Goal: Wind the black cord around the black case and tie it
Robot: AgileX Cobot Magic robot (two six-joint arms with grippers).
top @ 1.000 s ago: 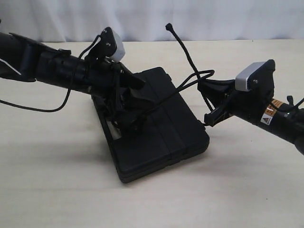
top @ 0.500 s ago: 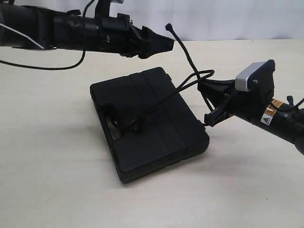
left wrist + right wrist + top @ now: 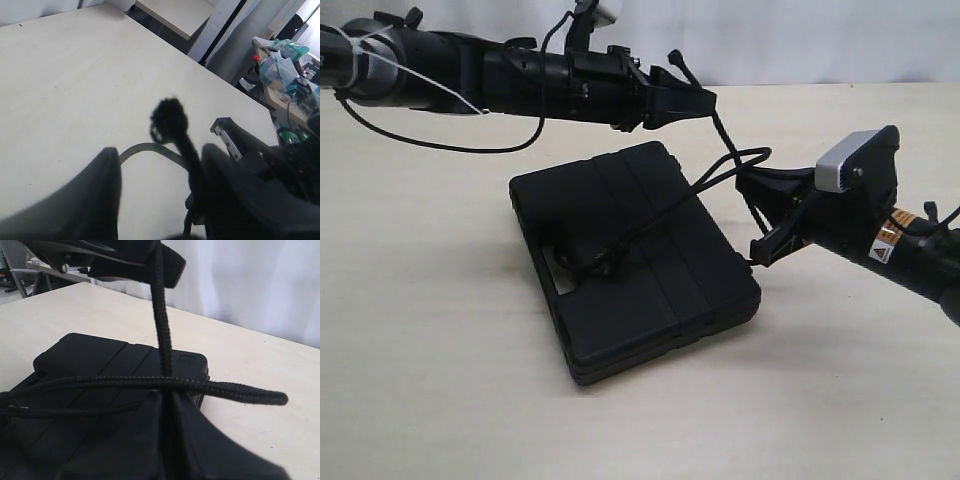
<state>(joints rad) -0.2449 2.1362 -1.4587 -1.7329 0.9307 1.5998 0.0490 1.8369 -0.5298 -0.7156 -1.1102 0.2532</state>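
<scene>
The black case (image 3: pixel 665 285) lies flat on the table, with its handle slot toward the left. The black cord (image 3: pixel 721 131) leaves that slot, crosses the lid, loops off the right side and rises to its frayed knot (image 3: pixel 675 57). Beside the case's right edge, my right gripper (image 3: pixel 753 212) is shut on the cord; the cord (image 3: pixel 163 325) stands up from between the closed fingers (image 3: pixel 150 440). My left gripper (image 3: pixel 696 100) hovers high above the case's far end, open. The knotted end (image 3: pixel 170 118) sits between its fingers (image 3: pixel 97 200), close to one of them.
A thin smooth robot cable (image 3: pixel 430 145) sags from the left arm above the table's left side. White curtain (image 3: pixel 800 40) backs the table. The left wrist view shows the table's edge (image 3: pixel 235 82) and a cluttered desk (image 3: pixel 287 55) beyond it.
My left arm lifted off the case's handle slot and swung up and right, bringing its open fingers around the cord's knotted end. The right gripper, case and cord loop have not moved.
</scene>
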